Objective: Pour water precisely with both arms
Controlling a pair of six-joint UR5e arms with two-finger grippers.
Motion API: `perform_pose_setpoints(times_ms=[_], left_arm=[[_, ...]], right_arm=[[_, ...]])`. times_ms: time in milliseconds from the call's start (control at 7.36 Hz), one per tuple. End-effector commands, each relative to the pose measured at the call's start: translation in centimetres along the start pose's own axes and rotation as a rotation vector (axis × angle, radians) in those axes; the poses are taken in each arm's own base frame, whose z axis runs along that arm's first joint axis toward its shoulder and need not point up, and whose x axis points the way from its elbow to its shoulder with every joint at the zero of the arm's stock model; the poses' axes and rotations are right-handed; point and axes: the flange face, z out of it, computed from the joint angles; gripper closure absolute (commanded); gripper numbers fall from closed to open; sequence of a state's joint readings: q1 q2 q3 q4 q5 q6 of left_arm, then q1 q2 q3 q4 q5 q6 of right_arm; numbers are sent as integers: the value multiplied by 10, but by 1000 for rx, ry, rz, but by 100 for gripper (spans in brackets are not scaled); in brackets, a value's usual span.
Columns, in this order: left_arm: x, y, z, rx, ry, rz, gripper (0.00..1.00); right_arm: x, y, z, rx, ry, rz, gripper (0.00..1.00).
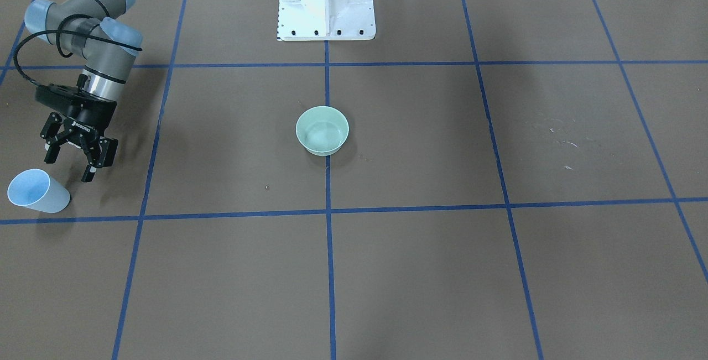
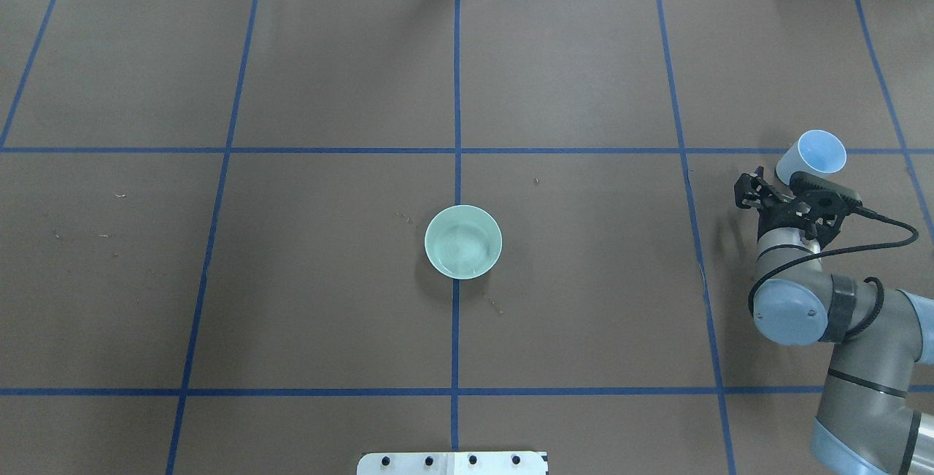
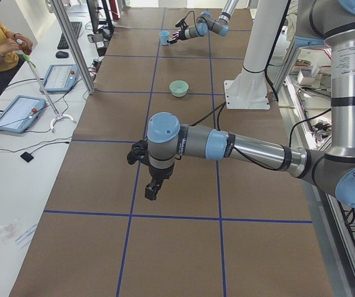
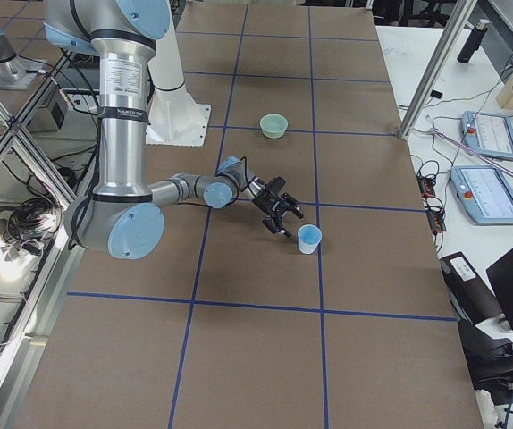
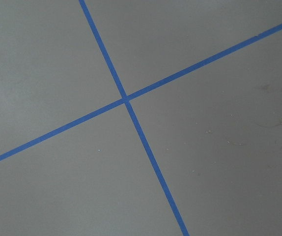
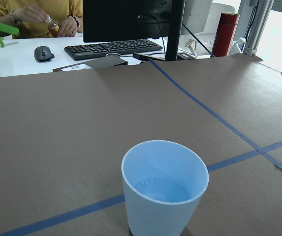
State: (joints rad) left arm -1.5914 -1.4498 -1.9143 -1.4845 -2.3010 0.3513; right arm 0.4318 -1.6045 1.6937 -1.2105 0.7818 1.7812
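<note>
The right arm (image 1: 94, 45) is bent at the elbow, its forearm running out low, and the wrist joints sit stacked just behind and above the right gripper (image 1: 71, 162). That pincer tilts downward, and its two black fingers (image 1: 52, 152) are spread wide apart. The left arm (image 3: 252, 150) stretches out nearly level. Its wrist turns down so that the left gripper (image 3: 151, 190) hangs directly beneath it, pointing down. Whether that pincer's fingers are parted or closed cannot be told.
</note>
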Motion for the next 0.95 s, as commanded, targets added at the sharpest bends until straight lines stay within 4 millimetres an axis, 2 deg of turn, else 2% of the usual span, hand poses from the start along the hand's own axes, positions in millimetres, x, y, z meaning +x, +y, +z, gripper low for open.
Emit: perform_pose_setpoints(times_ms=[0,544,680,816], left_arm=[[0,-1,-1,10,-4,9,0],[0,-1,-2,13,-5,11,0],[0,-1,-2,13,-5,11,0],[0,-1,-2,13,-5,9,0]], right_arm=[[3,12,15,32,21,-18,0],[12,11,25,55,38,-27,0],[18,11,35,67,57,-33,0],[18,2,40,77,66,-20,0]])
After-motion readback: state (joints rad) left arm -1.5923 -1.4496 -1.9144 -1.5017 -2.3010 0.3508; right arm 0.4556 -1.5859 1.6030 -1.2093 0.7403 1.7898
